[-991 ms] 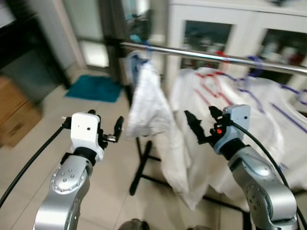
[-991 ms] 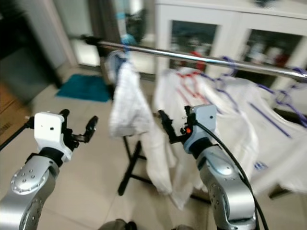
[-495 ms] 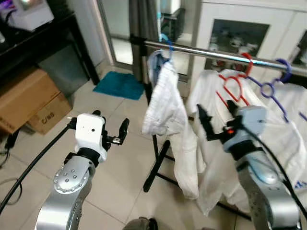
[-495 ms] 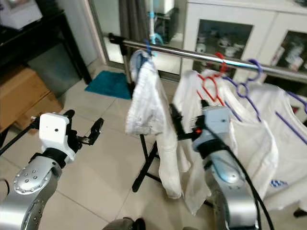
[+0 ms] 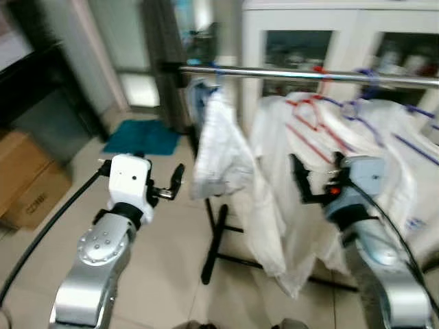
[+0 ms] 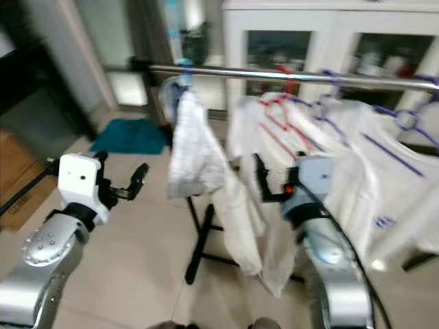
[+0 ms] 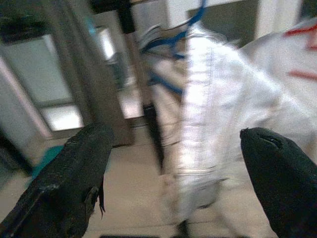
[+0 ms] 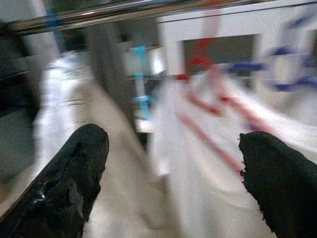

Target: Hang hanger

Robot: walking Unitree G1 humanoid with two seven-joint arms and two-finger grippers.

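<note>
Since half a second before, my head had swung and the view blurred, while both my arms kept their raised pose. The blue hanger point(image 5: 206, 74) hung at the left end of the rail point(image 5: 309, 74), carrying a white garment point(image 5: 219, 154). A red hanger and purple hangers point(image 5: 374, 113) with white shirts hung further right. My left gripper point(image 5: 163, 185) and right gripper point(image 5: 317, 179) were both spread wide and empty, facing the clothes, above the tiled floor point(image 5: 164, 267).
</note>
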